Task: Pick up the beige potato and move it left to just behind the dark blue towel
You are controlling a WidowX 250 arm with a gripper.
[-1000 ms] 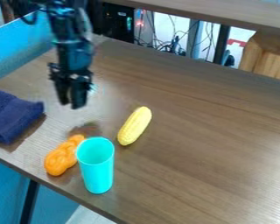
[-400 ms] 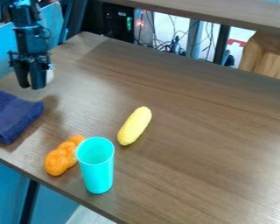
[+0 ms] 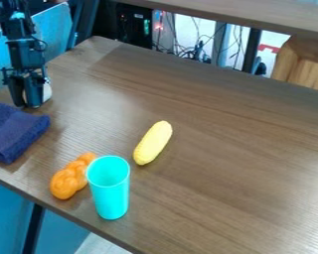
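The black gripper (image 3: 26, 103) hangs at the upper left of the table, fingers pointing down, just above and behind the folded dark blue cloth (image 3: 14, 133). Its fingers stand apart, with a pale, roundish object held between them. The pale object shows against its right side; I cannot tell what it is. Nearer the middle lies a yellow corn cob (image 3: 153, 143), tilted on the tabletop. An upright turquoise cup (image 3: 111, 193) stands toward the front edge. Just left of the cup is an orange braided bread-like piece (image 3: 68, 181), partly hidden by the cup's rim.
The brown wooden table (image 3: 234, 163) has its front edge running diagonally at lower left. A blue panel (image 3: 53, 29) borders the far left side. Behind the table are a raised wooden shelf (image 3: 221, 11), cables and a wooden block (image 3: 304, 64).
The arm has swung left, away from above the bread and cob, toward the cloth, and over the last half second has moved slightly further left and lower. The objects on the table have stayed where they were.
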